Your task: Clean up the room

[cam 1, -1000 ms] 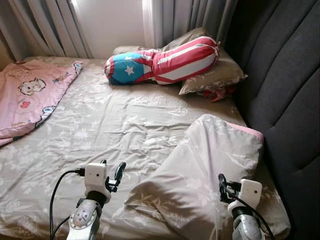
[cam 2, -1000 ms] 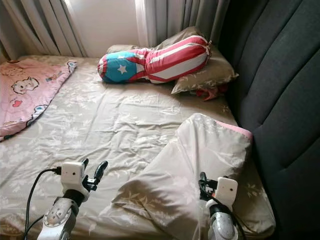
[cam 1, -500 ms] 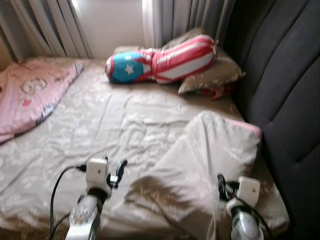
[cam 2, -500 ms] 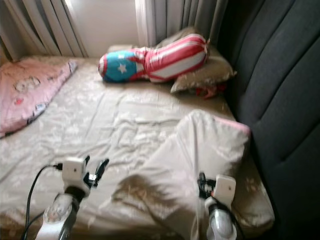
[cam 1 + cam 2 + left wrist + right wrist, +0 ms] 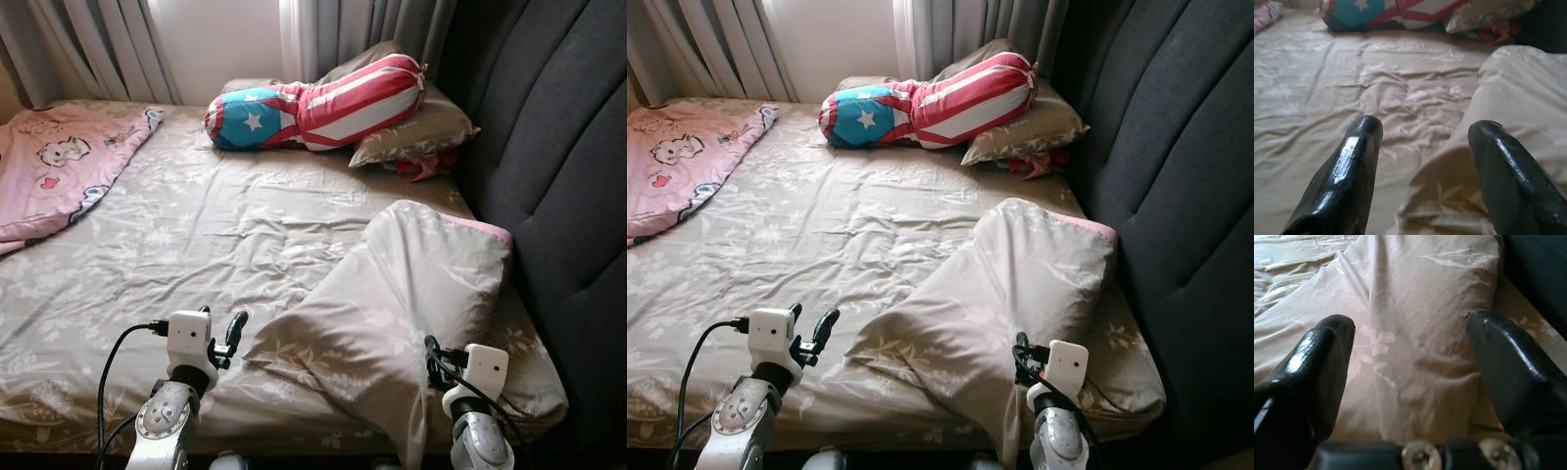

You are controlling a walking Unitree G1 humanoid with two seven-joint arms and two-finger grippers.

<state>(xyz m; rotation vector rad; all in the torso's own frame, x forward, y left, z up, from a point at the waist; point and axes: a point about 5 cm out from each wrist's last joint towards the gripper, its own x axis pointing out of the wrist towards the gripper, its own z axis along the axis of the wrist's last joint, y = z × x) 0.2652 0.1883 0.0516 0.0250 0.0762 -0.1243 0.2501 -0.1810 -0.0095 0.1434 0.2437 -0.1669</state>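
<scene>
Our left gripper (image 5: pixel 1422 134) and right gripper (image 5: pixel 1410 333), jaws apart, hover, the left over the sheet and the right over the rumpled beige floral pillow (image 5: pixel 402 294), apparently without touching it.

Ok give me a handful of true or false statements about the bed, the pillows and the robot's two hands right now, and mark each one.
1. The red, white and blue star bolster lies at the far end of the bed, partly on a beige pillow. True.
2. The pink cartoon blanket lies on the robot's right, against the headboard. False: it lies on the left side; the dark headboard is on the right.
3. The left hand is open and holds nothing. True.
4. The right hand is shut on the near pillow. False: it is open, with the near pillow in front of it, not gripped.
5. The near pillow lies flat and square beside the headboard. False: it lies skewed and rumpled.
</scene>
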